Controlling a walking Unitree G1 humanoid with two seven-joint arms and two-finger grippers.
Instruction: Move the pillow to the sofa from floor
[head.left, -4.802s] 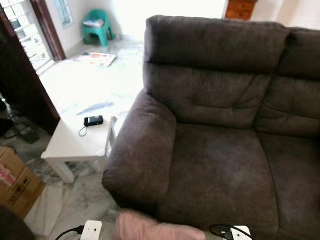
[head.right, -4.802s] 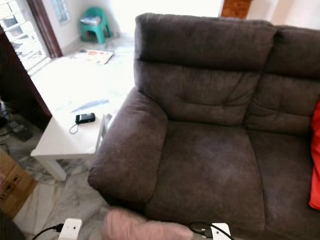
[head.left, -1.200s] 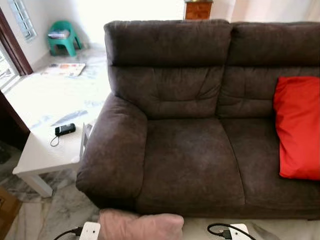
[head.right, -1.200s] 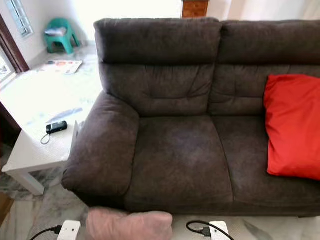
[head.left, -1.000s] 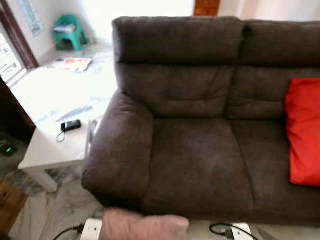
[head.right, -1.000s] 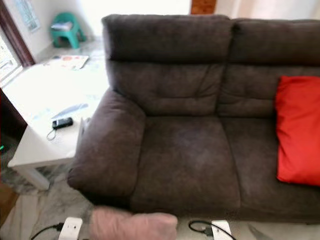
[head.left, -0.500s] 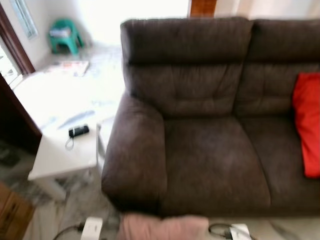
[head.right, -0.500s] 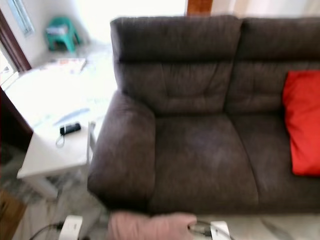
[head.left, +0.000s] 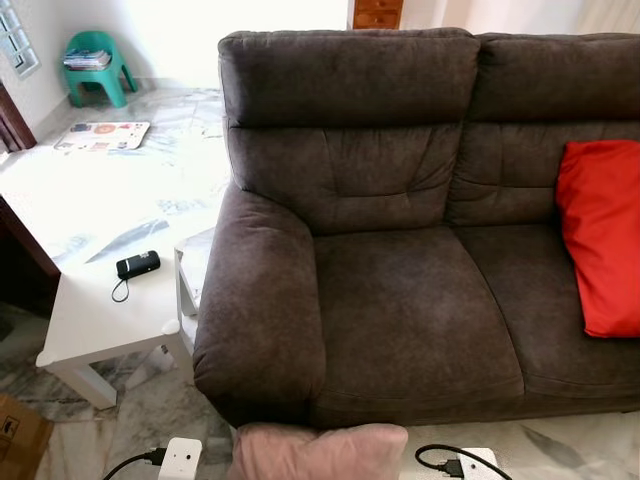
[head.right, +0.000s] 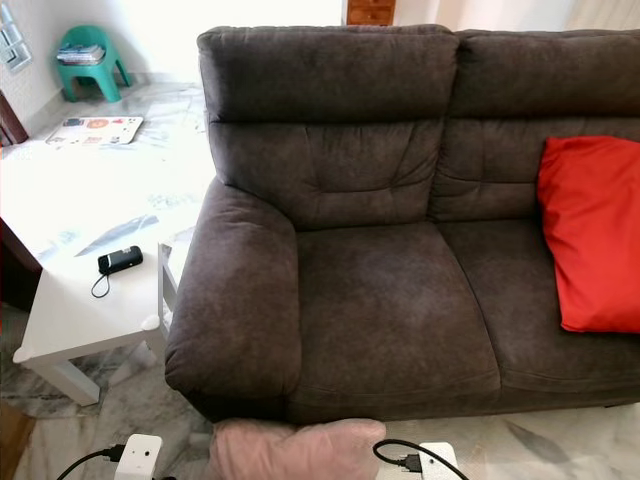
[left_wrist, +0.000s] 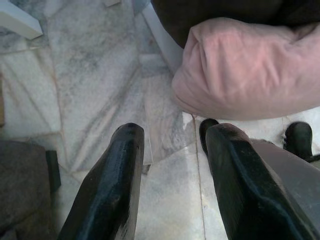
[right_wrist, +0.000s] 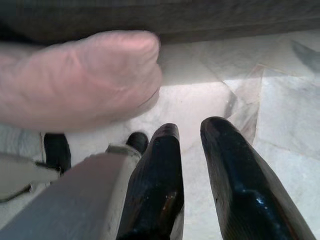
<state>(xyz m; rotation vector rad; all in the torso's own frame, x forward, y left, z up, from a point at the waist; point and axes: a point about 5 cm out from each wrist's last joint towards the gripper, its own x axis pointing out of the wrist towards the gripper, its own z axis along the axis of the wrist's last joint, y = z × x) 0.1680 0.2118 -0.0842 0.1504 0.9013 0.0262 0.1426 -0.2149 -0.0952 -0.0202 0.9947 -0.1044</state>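
The pink pillow (head.left: 320, 452) sat at the bottom edge of the head views, cut off there so that only its upper part showed, just in front of the dark brown sofa (head.left: 400, 250) near the armrest corner. In the wrist views it lay on the marble floor (left_wrist: 90, 90).

The left gripper (left_wrist: 172, 145) hung beside the pillow's end over the floor, its two black fingers (left_wrist: 107, 190) spread apart with nothing between them. The right gripper (right_wrist: 190, 145) hung past the pillow's other end, its fingers (right_wrist: 155, 185) only slightly parted, also around nothing.

The sofa's right side ran out of frame, and a red cushion (head.left: 600, 235) leaning on its right seat was cut off by the picture's edge. The left seat lay bare and broad between armrest and cushion.

A white side table (head.left: 95, 320) stood just beside the armrest, carrying a small black device (head.left: 137, 265) with a cord; no writing on it could be read. A colourful printed mat (head.left: 100, 135) lay on the floor farther off, its print too small to read, near a green plastic stool (head.left: 95, 65). A cardboard box corner (head.left: 15, 440) showed at the lower left, its markings illegible.
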